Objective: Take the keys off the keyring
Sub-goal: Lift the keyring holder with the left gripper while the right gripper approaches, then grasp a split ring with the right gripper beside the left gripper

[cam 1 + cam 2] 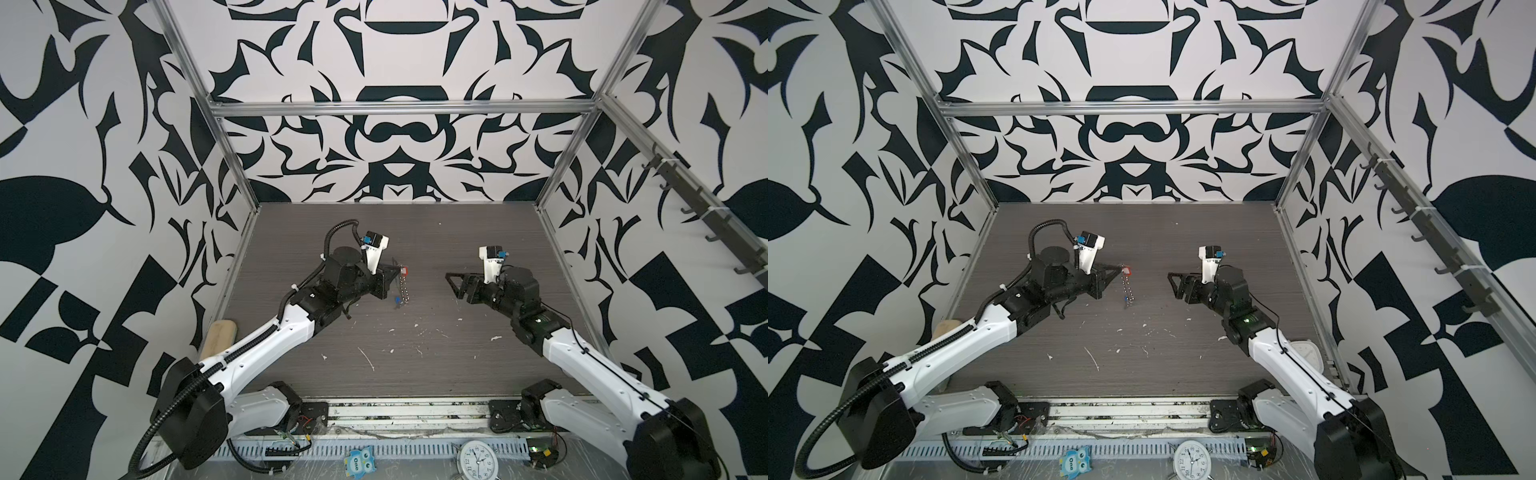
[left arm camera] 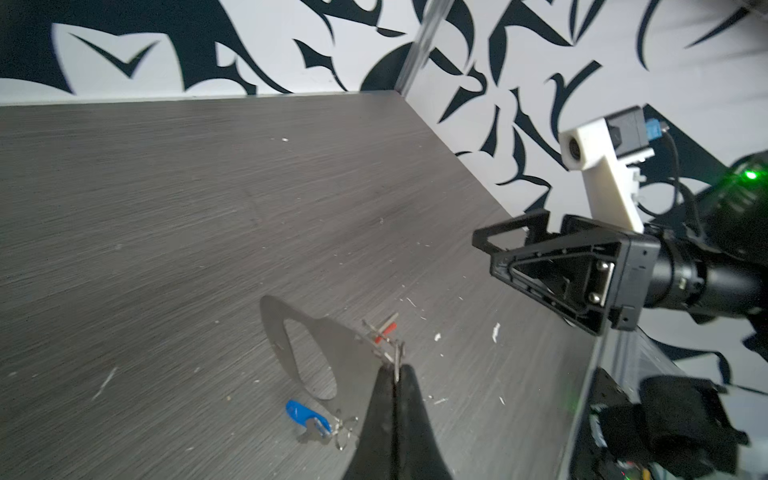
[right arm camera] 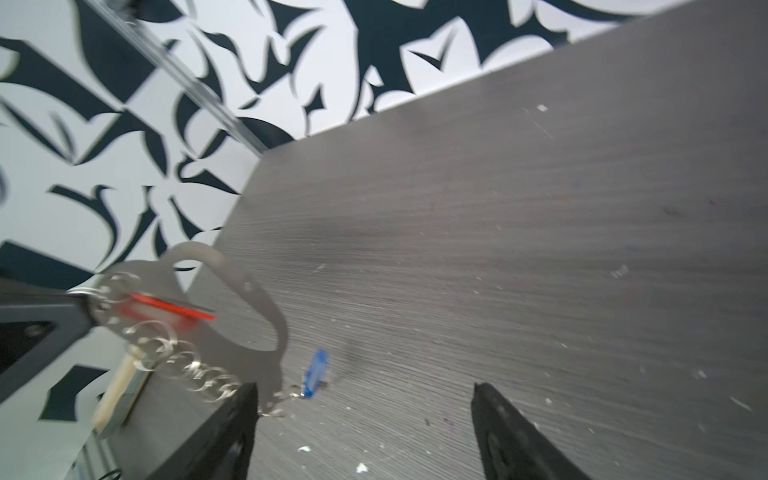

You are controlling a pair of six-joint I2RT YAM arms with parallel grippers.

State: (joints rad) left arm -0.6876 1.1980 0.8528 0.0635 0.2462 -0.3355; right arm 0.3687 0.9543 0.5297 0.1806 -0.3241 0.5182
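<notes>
The keyring, a flat silver plate with an oblong slot and a row of small rings, hangs on edge from my left gripper, which is shut on its upper corner. A red key sits by that grip. A blue key dangles at the low end, well above the tabletop. In both top views the keyring hangs at mid-table. My right gripper is open and holds nothing. It is to the right of the keyring, its fingers still clear of the ring row.
White scraps litter the dark wood-grain table. A tan block leans at the left wall. A clock and an owl tag lie below the front rail. Patterned walls and metal posts enclose three sides.
</notes>
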